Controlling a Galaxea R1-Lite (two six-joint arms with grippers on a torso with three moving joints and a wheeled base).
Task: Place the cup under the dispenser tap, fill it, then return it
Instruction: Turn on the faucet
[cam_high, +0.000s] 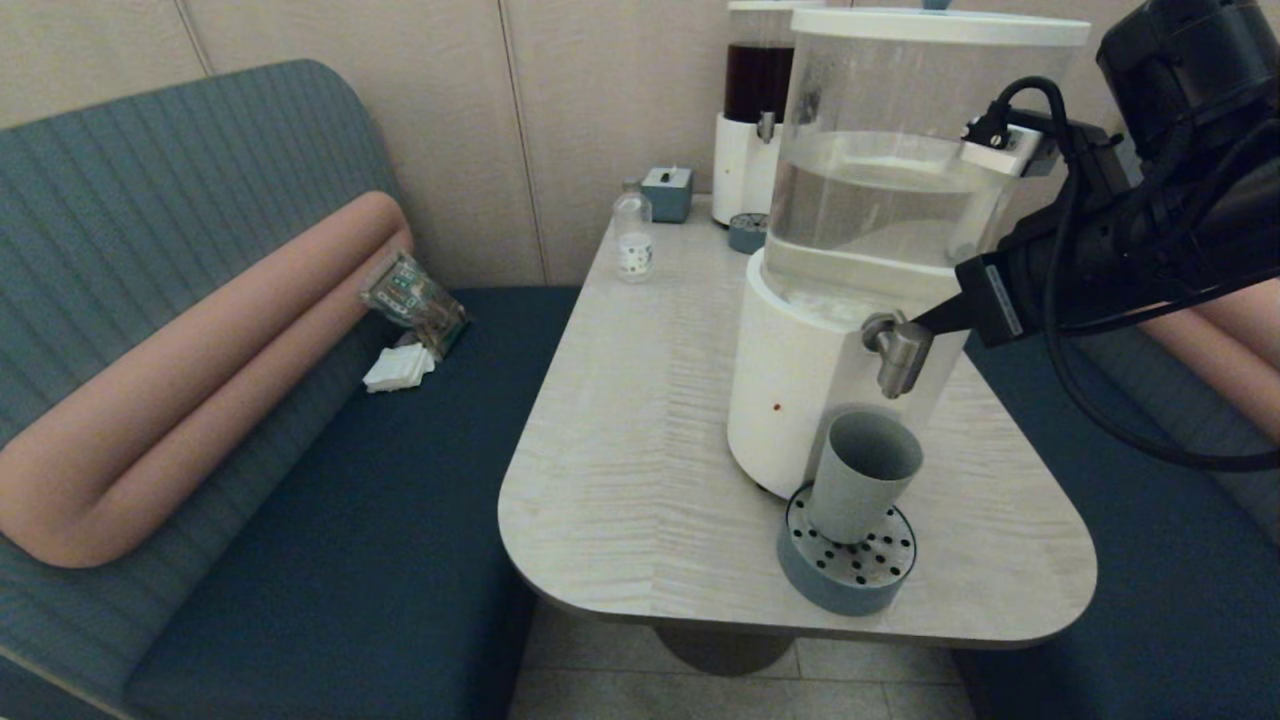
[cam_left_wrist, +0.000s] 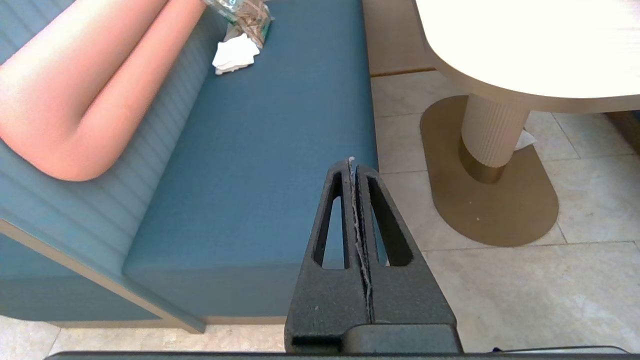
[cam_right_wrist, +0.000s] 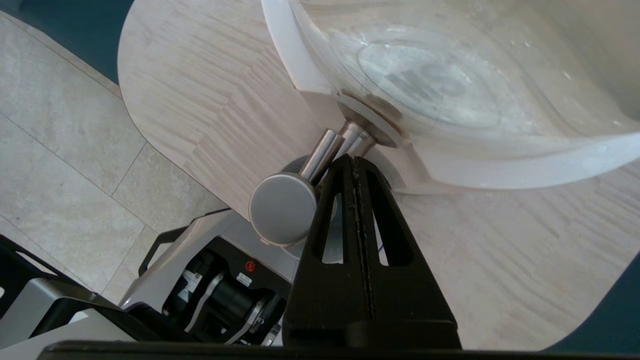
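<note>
The grey-blue cup (cam_high: 862, 474) stands upright on the round perforated drip tray (cam_high: 846, 570), right below the brushed-steel dispenser tap (cam_high: 901, 355) of the large clear-tank dispenser (cam_high: 880, 200). My right gripper (cam_high: 925, 322) is shut, its black tip resting against the right side of the tap (cam_right_wrist: 310, 182), holding nothing. In the right wrist view the shut fingers (cam_right_wrist: 352, 165) touch the tap's stem; the cup is hidden there. My left gripper (cam_left_wrist: 351, 165) is shut and empty, parked low over the blue bench and floor, out of the head view.
Behind stand a smaller dark-liquid dispenser (cam_high: 755, 110), a clear small bottle (cam_high: 633, 238) and a small grey box (cam_high: 667, 193). A packet and white napkins (cam_high: 400, 365) lie on the left bench. The table edge (cam_high: 800, 625) is close to the drip tray.
</note>
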